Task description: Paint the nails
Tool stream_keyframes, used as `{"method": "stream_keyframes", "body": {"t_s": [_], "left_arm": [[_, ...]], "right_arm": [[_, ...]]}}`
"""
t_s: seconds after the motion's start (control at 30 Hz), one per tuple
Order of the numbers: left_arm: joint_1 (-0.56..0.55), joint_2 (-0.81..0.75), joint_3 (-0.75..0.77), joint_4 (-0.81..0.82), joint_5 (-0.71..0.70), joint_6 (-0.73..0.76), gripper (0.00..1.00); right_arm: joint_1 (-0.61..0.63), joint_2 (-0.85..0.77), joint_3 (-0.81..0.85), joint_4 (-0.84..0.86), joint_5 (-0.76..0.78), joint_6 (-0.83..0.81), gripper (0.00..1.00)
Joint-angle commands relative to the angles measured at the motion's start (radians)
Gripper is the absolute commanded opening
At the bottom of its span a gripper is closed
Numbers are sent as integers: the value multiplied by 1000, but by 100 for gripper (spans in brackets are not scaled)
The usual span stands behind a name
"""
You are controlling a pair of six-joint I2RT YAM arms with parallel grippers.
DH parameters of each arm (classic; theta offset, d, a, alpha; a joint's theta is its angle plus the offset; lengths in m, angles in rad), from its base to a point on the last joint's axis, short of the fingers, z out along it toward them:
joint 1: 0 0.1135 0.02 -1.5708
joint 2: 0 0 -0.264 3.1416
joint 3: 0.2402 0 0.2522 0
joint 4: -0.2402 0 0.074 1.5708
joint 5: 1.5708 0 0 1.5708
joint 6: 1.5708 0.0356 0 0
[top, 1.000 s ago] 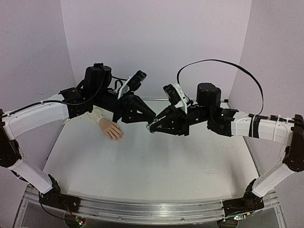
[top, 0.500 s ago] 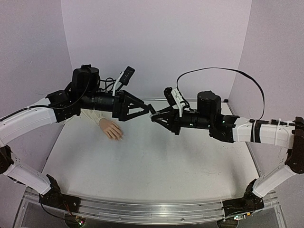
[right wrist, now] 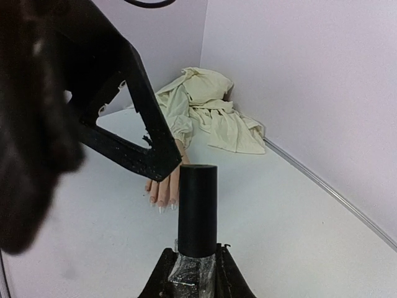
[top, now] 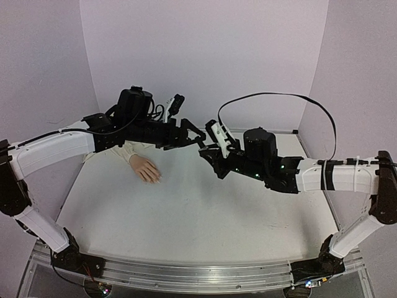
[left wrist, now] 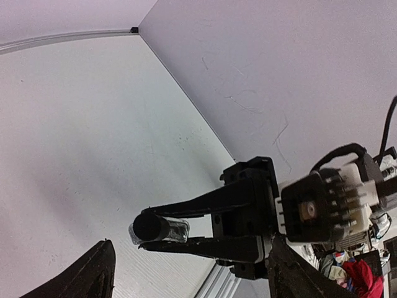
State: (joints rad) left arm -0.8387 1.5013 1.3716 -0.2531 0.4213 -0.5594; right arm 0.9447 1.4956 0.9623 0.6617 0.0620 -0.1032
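The pinkish mannequin hand (top: 146,169) lies palm down on the table, left of centre, its cream sleeve (top: 126,149) running back under my left arm. Its pale nails (right wrist: 159,208) show in the right wrist view, past the bottle. My right gripper (right wrist: 197,257) is shut on the clear polish bottle (right wrist: 196,276), and the tall black cap (right wrist: 198,208) is on it. In the left wrist view that cap (left wrist: 150,227) points towards the camera. My left gripper (top: 196,135) stands open and empty, just up and left of the right gripper (top: 206,154), apart from the cap.
The cream cloth (right wrist: 211,115) is bunched in the far left corner against the wall. Lilac walls (top: 205,56) close the table on three sides. One black finger (right wrist: 139,149) of the left gripper hangs between the bottle and the hand.
My left gripper has opened from shut and pulled up and back from the bottle's cap. The right arm has turned the bottle. The hand has not moved.
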Motion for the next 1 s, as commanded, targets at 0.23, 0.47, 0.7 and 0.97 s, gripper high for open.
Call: {"method": "stream_keyframes", "body": {"t_s": [0.23,0.47,0.7,0.97], "left_arm": [[-16,95,96,54,-61,-89,60],[-21,105,96,55,-94,-69,28],[-23,109,86,54,-68,-37,3],[-27,38,49,182,587,357,0]], "right_arm": [[49,24,64,76,150,-49,0],[59,45,73,96,153,-50,0],[59,47,87,104,76,-26,0],[-101,-6,81,179,-947,184,0]]}}
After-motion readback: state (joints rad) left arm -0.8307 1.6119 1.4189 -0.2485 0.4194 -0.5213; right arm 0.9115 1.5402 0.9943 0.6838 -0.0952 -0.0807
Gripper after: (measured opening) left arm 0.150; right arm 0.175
